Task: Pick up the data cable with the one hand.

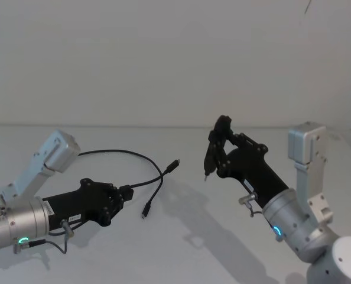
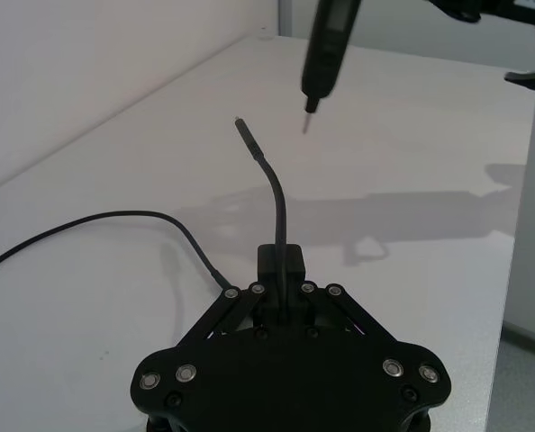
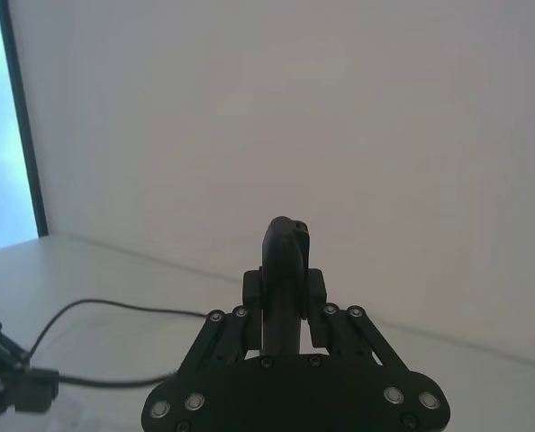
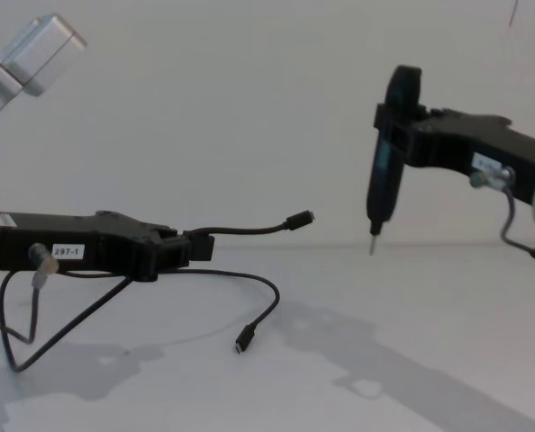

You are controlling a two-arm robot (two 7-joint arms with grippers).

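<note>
The data cable (image 1: 155,167) is a thin black cord, and my left gripper (image 1: 126,192), the one hand with the green wrist ring, is shut on it near one end. A short stretch with a metal-tipped plug (image 4: 299,219) sticks out forward past the fingers (image 2: 281,261), above the table. The other plug (image 4: 243,342) hangs low by the tabletop, and the rest of the cable (image 2: 87,225) trails back to the left. My right gripper (image 1: 221,144) hovers higher at the right, shut on a black pen-shaped tool (image 4: 382,189) whose thin tip points down.
The white table (image 1: 181,248) ends at a pale wall behind. The left gripper (image 3: 6,378) and cable (image 3: 105,306) also show in the right wrist view. Short wrist wires (image 4: 20,342) hang under the left arm.
</note>
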